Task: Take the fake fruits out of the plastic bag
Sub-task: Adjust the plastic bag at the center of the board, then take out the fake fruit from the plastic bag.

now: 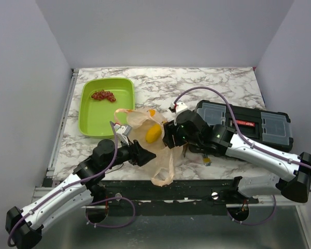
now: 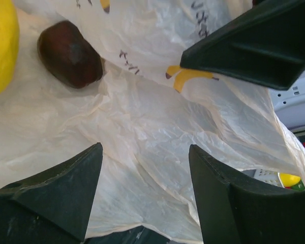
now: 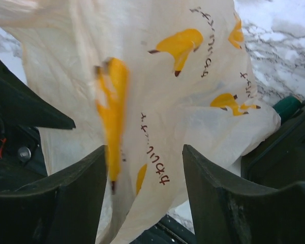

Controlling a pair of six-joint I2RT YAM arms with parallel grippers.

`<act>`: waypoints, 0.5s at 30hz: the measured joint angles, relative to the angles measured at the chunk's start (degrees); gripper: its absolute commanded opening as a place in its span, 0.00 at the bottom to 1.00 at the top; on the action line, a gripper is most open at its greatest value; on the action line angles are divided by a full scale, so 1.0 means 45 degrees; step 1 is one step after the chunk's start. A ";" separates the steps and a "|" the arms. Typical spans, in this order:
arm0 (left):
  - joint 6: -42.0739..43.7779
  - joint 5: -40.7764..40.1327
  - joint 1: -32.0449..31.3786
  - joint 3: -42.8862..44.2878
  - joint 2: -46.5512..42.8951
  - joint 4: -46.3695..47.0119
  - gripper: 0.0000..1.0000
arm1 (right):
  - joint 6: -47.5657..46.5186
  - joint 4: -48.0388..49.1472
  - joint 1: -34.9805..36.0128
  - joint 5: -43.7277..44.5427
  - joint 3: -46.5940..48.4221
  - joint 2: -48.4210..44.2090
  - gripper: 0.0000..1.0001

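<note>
Left gripper [image 2: 145, 152]: jaws wide, over rumpled bag film, gripping nothing.
Right gripper [image 3: 145, 152]: jaws apart with a hanging fold of bag between the fingers; no pinch shows.
Grippers together: at the near middle of the table [image 1: 207, 83], tips close, left one on the bag's near side, right one on its right.
Bag [image 1: 137, 119]: crumpled, mouth opened upward, one loop handle trailing to the near edge.
In the bag: mango [image 1: 153, 134] lies on the film at the open mouth, long axis from near-left to far-right.
Beside the mango: dark red oval [image 2: 68, 53] on the film, close to it but apart.
Tray [image 1: 101, 122]: far left, holds the grapes [image 1: 103, 95] in its far half, bunch lying left to right.
Toolbox [image 1: 249, 124]: right, lid closed.
</note>
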 measured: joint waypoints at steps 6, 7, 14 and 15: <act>0.0612 -0.0690 -0.0651 0.0423 0.0151 0.0374 0.68 | 0.0092 -0.0602 0.0005 0.0010 -0.0520 -0.0005 0.47; 0.0835 -0.0850 -0.0947 0.0627 0.0243 0.0442 0.68 | 0.0102 -0.0670 0.0005 -0.0005 -0.0588 -0.0005 0.38; 0.3036 -0.2948 -0.2671 0.1166 0.0418 0.1209 0.67 | 0.0146 -0.0738 0.0005 -0.0092 -0.0612 -0.0272 0.07; 0.3317 -0.3235 -0.2671 0.1098 0.0505 0.1457 0.67 | 0.0151 -0.0733 0.0005 -0.0087 -0.0612 -0.0340 0.06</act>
